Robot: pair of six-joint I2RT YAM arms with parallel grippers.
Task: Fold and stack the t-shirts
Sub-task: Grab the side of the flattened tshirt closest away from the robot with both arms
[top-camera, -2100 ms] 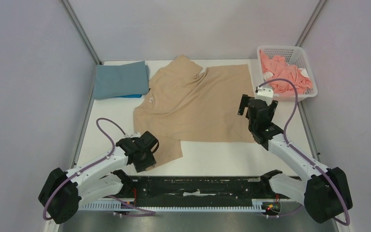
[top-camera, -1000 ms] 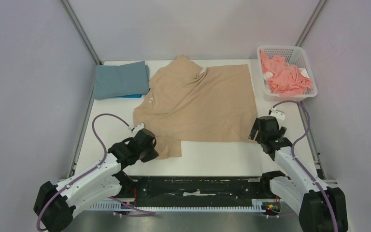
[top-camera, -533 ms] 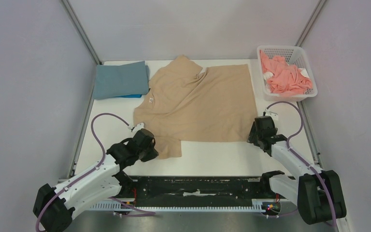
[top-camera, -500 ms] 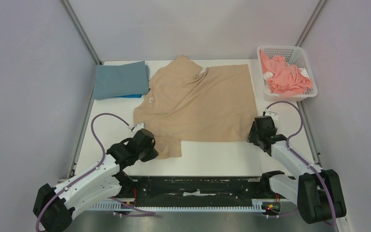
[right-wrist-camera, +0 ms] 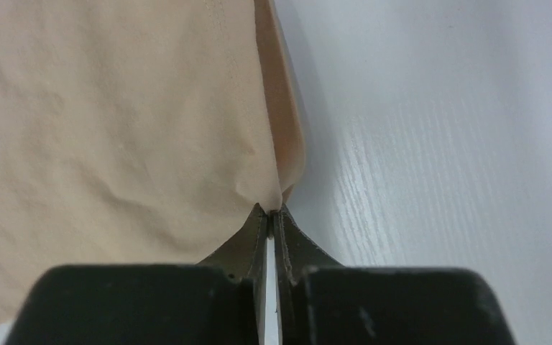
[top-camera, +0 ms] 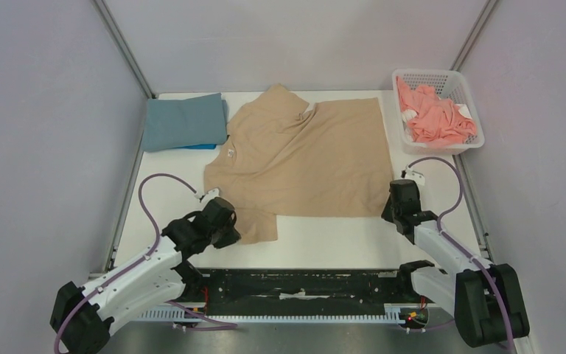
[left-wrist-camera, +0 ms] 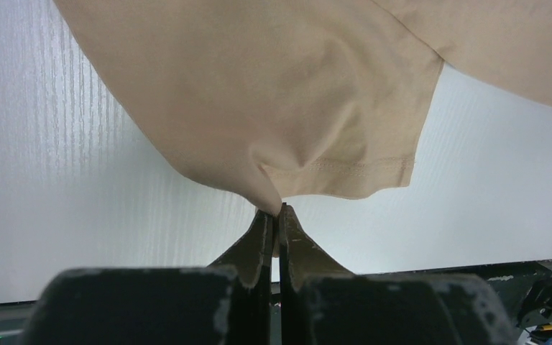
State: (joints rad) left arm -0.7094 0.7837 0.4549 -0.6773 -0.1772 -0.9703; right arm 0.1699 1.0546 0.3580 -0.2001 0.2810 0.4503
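Left arm and right arm are white with black joints, 1 purple cable each, and scuffed dark tool fingers

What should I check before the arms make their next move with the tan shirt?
1. Left gripper pinching the tan t-shirt at its near sleeve: ok, jaws closed on cloth.
2. Right gripper pinching the near right hem corner: ok.
3. Both cloth layers caught at that corner: cannot tell.
4. Shirt body lying flat: not ok, it is creased near the collar and the far sleeve.
5. Grey-blue t-shirt folded at far left, ready as a stack base: ok.
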